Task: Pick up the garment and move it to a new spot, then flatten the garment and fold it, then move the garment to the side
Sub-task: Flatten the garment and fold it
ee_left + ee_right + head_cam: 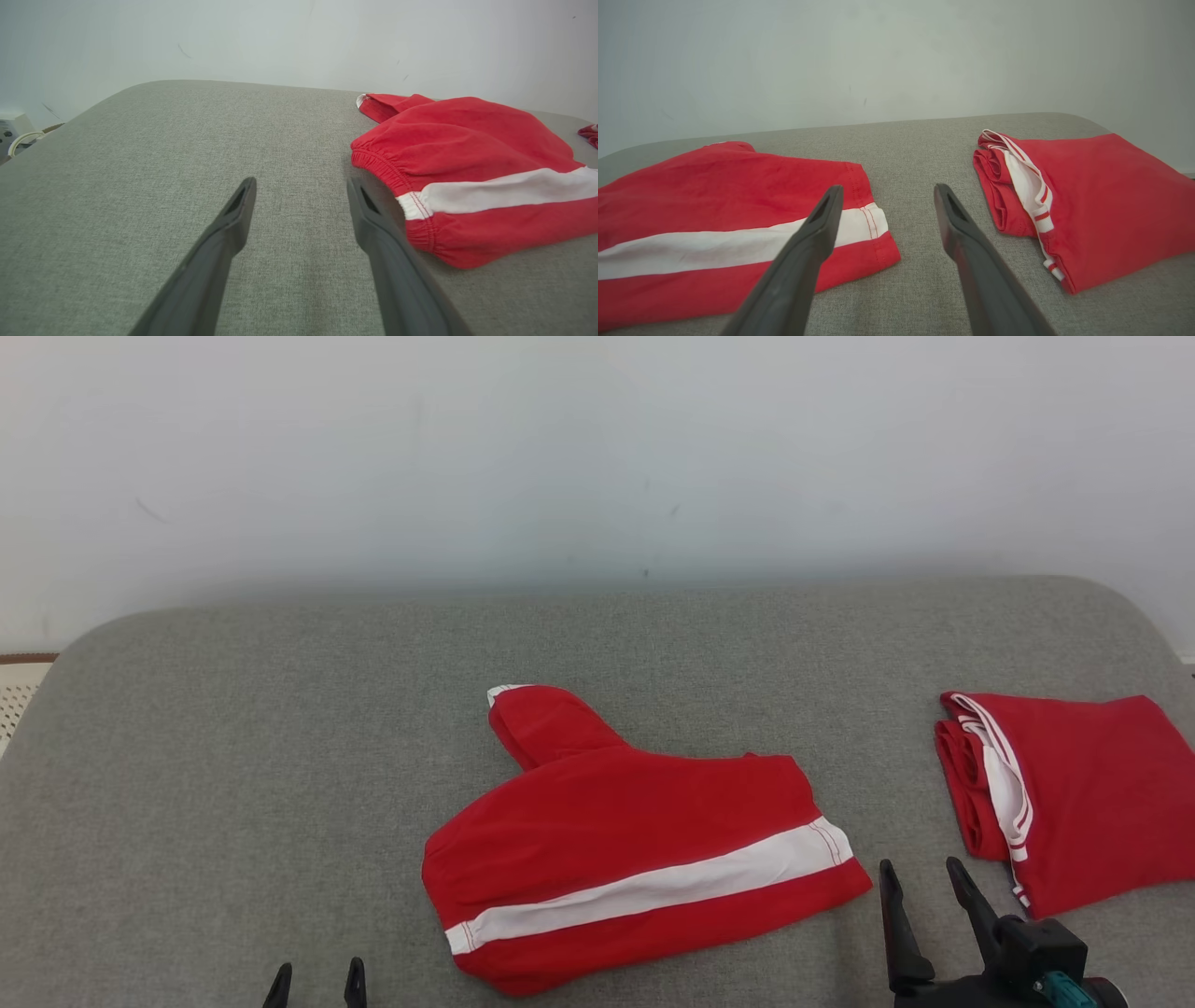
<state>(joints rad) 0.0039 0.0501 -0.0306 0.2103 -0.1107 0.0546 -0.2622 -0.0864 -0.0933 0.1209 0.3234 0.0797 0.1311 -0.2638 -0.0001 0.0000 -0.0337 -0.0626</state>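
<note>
Showing no readable text, label, brand, number or sign anywhere (striped red garment point(635, 821) and folded red garment point(1092, 793) both lying as plain cloth, nothing lettered).

Red shorts point(635, 840) with a white stripe lie low in the middle of the frame on the grey cushion point(280, 756). A folded red garment point(1074, 793) sits at the right edge. The right gripper point(919, 864) is lower right between them with its fingers spread, and the left gripper point(320, 967) tips peek in bottom left, also apart.

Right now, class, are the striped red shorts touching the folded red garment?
Apart. The head view shows a strip of bare grey surface between the striped shorts and the folded garment.
</note>
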